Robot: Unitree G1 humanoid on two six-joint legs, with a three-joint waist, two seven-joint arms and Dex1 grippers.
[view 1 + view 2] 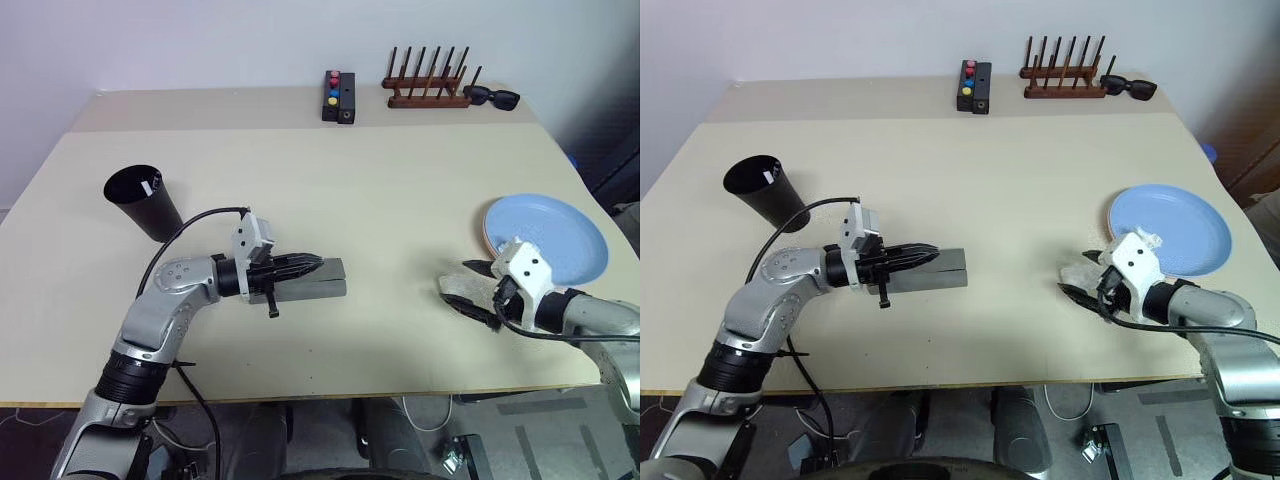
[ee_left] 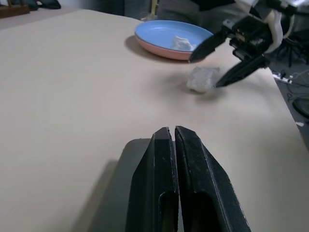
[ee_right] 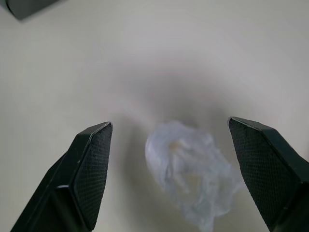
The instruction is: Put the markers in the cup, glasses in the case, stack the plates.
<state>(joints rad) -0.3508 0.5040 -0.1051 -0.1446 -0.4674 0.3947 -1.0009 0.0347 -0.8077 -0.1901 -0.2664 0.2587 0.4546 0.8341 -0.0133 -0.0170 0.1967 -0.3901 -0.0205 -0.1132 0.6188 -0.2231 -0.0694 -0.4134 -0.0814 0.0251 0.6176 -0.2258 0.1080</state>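
Note:
My left gripper (image 1: 318, 263) is shut, its fingers lying flat along the closed lid of the grey case (image 1: 325, 285) near the table's front. The glasses are out of view. To the left stands the black cup (image 1: 142, 203), with a sliver of white at its rim that may be a marker. At the right, the light blue plate (image 1: 560, 235) sits on the pink plate (image 2: 159, 50), with a small white scrap (image 2: 181, 42) lying in it. My right gripper (image 3: 169, 122) is open, its fingers either side of a crumpled white wad (image 3: 190, 179) on the table beside the plates.
Along the back edge stand a black box with coloured buttons (image 1: 338, 97), a wooden peg rack (image 1: 428, 88) and thick black sunglasses (image 1: 493, 97). The table's right edge runs close behind the plates. Bare tabletop lies between the case and the wad.

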